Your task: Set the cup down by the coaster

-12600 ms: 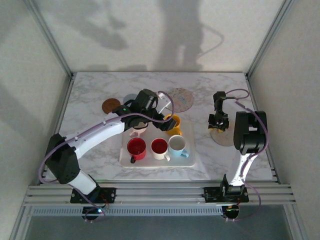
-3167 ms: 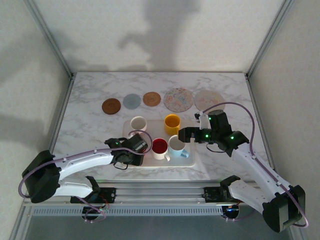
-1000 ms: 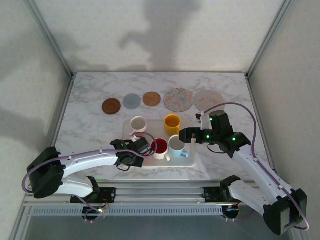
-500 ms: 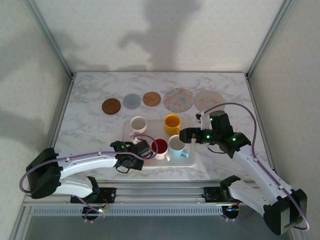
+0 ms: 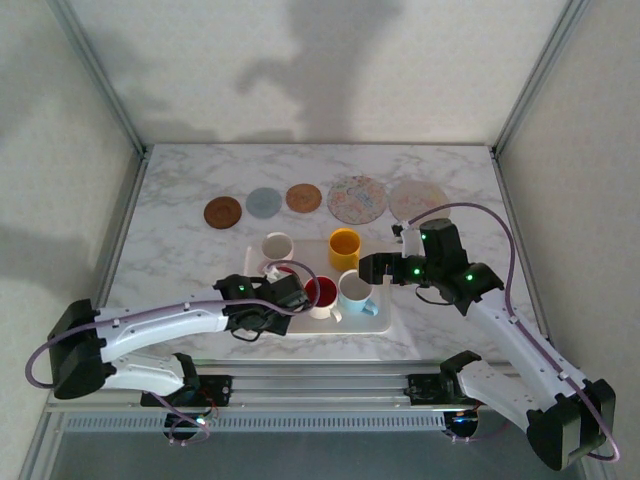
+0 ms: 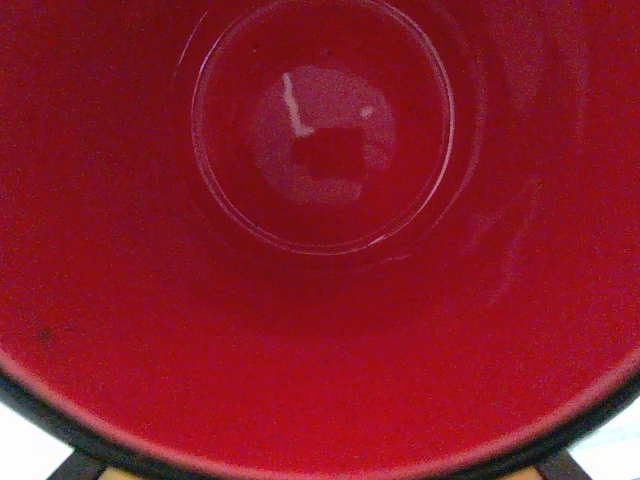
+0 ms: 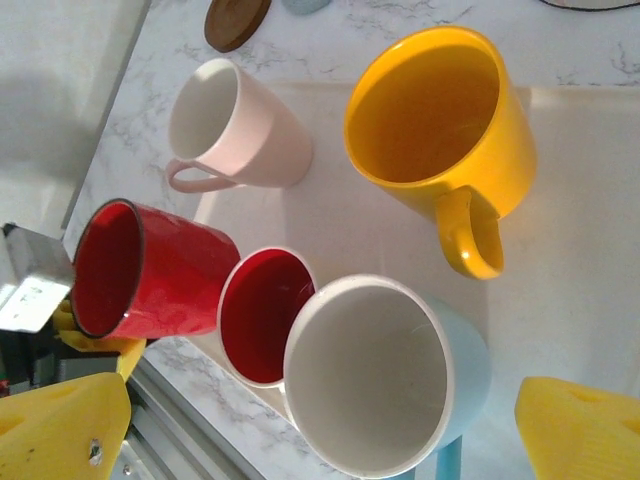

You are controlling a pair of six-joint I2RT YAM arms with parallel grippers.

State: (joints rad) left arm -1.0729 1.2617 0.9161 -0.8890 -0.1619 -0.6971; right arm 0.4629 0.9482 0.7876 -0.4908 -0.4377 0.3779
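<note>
Currently: looks like mid-carry, and my guess is the red cup (image 7: 150, 270) is the one headed for a coaster.
red cup: hangs tilted at the near-left corner of the tray (image 7: 330, 220), mouth turned toward the left gripper (image 5: 278, 292), base just beside the white cup with the red inside (image 7: 262, 312). From the left wrist you stare straight down into its glossy red bottom.
left gripper: pinched narrow on the red cup at the rim, one yellow pad (image 7: 95, 340) peeking out under the lip.
right gripper (image 7: 320, 400): yellow fingers spread wide, holding nothing, hovering over the light-blue cup (image 7: 400, 370).
coasters (image 5: 303, 197): five in a row along the far side of the table (image 5: 180, 250), well apart from the red cup. Can't tell which one is meant.
also on the tray: a pinkish-white cup (image 7: 235, 125) and a yellow cup (image 7: 435, 110).
how it'll handle: imo glazed ceramic, so stiff, a bit hefty and slick. It'll chip if it clips a neighbour or lands hard.
where to grab: a rim-wall pinch does the job, but on slick glaze a tilted cup could swing or slip. The handle is hidden from me, so no idea if that's a better hold.
set-down: needs levelling out first, then a gentle landing on the coaster.
</note>
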